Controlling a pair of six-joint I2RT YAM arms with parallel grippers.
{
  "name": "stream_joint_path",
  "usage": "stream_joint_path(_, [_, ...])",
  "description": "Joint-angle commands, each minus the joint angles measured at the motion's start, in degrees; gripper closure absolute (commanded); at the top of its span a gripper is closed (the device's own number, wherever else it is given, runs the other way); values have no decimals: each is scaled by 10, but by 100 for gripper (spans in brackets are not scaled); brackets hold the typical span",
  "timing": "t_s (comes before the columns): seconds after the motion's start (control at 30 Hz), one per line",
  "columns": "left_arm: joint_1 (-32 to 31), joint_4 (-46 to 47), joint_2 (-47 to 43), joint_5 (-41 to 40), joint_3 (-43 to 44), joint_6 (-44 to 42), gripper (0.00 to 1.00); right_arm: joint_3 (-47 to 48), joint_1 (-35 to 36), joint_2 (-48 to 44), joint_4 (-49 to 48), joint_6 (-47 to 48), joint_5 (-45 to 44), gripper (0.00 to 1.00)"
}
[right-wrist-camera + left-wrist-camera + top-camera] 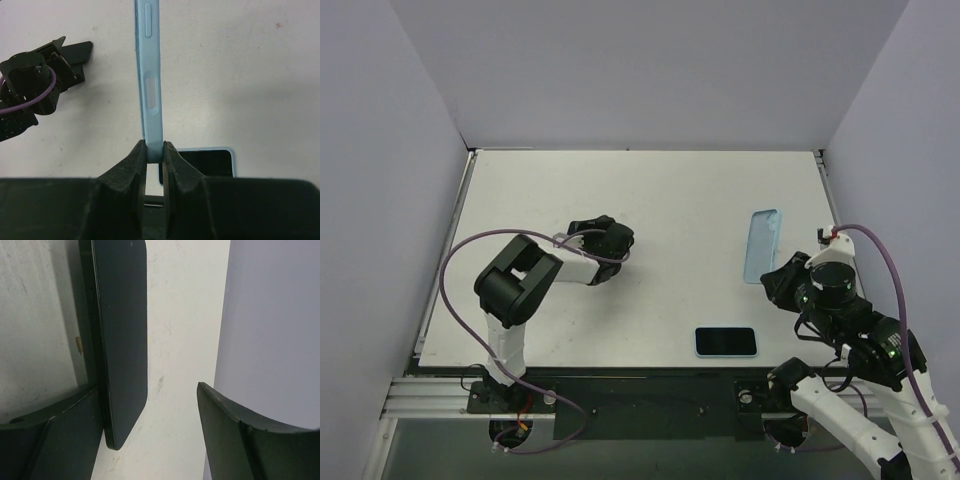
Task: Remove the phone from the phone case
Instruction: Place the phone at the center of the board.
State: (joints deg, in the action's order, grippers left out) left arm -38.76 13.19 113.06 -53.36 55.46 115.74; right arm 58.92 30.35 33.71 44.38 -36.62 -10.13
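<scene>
- The dark phone (122,340) is out and lying flat, mid-left on the worktop (650,200), next to one finger of the left hand (605,240).
- The other finger stands well clear, so that hand is wide open and gripping nothing.
- Over on the right, the pale blue phone case (151,90) is pinched edge-up in the right hand (155,152), clamped thin. We reckon that's to hold it apart from the phone.
- There's open worktop between the hands. A blue-rimmed dark slab (727,342) lies near the front edge.

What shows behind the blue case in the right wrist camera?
A dark-screened device with a pale blue rim, flat on the table. The right gripper, clamping the blue case, covers its lower edge.
</scene>
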Motion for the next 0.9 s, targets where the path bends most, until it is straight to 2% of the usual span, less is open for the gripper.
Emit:
stream_joint_path(0.0, [18, -105, -12, 99, -7, 303, 18, -2, -3, -11, -15, -7, -1, 100])
stream_joint_path(0.03, [18, -112, -15, 101, -4, 303, 15, -2, -4, -12, -15, -6, -2, 100])
stream_joint_path(0.2, [25, -175, -35, 127, 9, 287, 12, -4, -4, -16, -18, -13, 2, 100])
stream_joint_path(0.27, [35, -236, -36, 194, 31, 301, 11, -6, -4, -20, -21, -16, 5, 100])
stream_joint_path(0.3, [38, -241, -31, 217, 46, 291, 11, -7, -4, -22, -20, -16, 5, 100])
stream_joint_path(0.47, [35, -215, -29, 234, 42, 289, 10, -11, -3, -34, -21, -22, 6, 100])
stream_joint_path(0.67, [38, -266, -61, 267, 43, 276, 10, -20, -4, -46, -25, -29, 2, 100])
stream_joint_path(0.77, [41, -309, -68, 294, 61, 242, 10, -35, -4, -48, -39, -34, 8, 100])
stream_joint_path(0.87, [47, -293, -82, 326, 48, 210, 9, -55, -4, -49, -72, -36, 14, 100])
